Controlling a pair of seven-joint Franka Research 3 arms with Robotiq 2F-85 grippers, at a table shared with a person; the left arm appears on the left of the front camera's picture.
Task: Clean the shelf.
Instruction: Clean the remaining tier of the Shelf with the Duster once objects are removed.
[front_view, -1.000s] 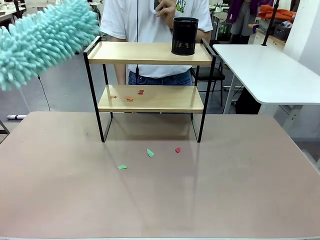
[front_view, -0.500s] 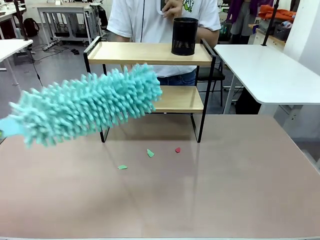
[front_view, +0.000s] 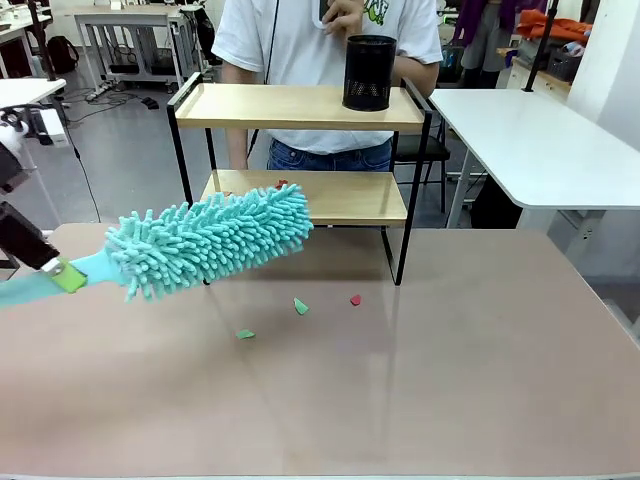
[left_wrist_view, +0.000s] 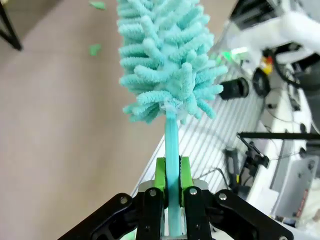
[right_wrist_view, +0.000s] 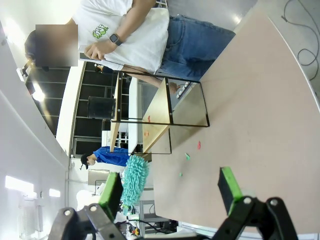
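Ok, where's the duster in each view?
Front: duster left of centre, its tip in front of the shelf's lower board.
Left wrist: duster top middle, head pointing up the picture.
Right wrist: duster small, lower left.
Shared landmark: green scraps near it.

On the shelf (front_view: 300, 105), the duster (front_view: 210, 240) hides the lower board's left end.

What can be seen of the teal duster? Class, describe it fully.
The duster is a fluffy teal head of thick strands, microfibre by its look, on a flat teal handle. The left gripper is shut on the handle between its green pads. The head hangs above the table, tip raised, before the shelf's lower board at its left end; contact is unclear.
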